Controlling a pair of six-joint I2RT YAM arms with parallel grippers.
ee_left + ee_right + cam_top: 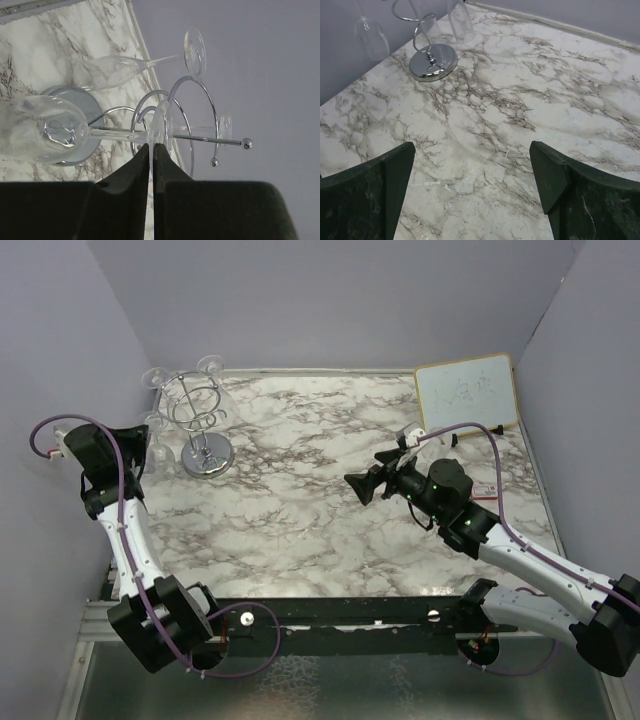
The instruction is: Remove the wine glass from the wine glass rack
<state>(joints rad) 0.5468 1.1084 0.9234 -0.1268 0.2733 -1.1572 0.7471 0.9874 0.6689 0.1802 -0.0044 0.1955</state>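
Top view: rack (207, 456) stands at the upper left of the marble table (320, 510), close to the left wall. Clear glasses hang from its wire arms, bowls down. Whiteboard (467, 392) leans at the upper right, well apart from the rack.

Left gripper (151, 147): at the rack's left side in the top view. In the left wrist view the two fingers (127, 175) are drawn almost together, only a thin slit between them. The rim of the glass's foot sits in that slit, so the gripper is pinching the foot.

Glass (45, 127): lies sideways across the left wrist frame. Its bowl is at left centre and the stem runs right to the foot, seen edge-on just above the fingertips. The foot is still inside the chrome loops. The straight ball-tipped arm (246, 144) runs on past it to the right, so the glass is not off the rack.

Second glass (107, 70): hangs on another arm in the upper part of the same frame, not touching the gripper. A third foot (225, 125) shows faintly behind the loops, right of centre.

Right gripper (471, 150): fingers spread wide and holding nothing, over bare marble at mid-table. It is well apart from the rack, whose base shows in the upper left of the right wrist frame.
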